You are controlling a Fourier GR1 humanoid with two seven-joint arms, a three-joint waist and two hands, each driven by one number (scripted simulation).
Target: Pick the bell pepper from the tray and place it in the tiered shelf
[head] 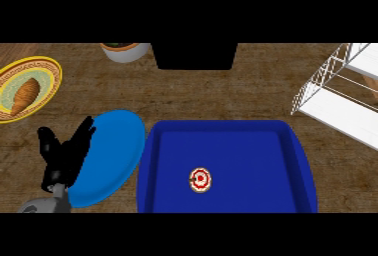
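Black left hand (63, 156) rests open-fingered left of the deep blue rectangular tray (251, 147). Small red round bell pepper (200, 180) lies inside, clear of its walls. White wire tiered shelf (341, 119) stands beyond its right corner.

The surface (221, 90) looks like brown wood, matt, with a coarse streaky grain. The tray (150, 165) and the blue plate (118, 145) look like smooth plastic with little shine. The tiered shelf (332, 85) has thin white wire sides, seemingly metal, and flat smooth white boards; the left robot hand (63, 155) is matt black.
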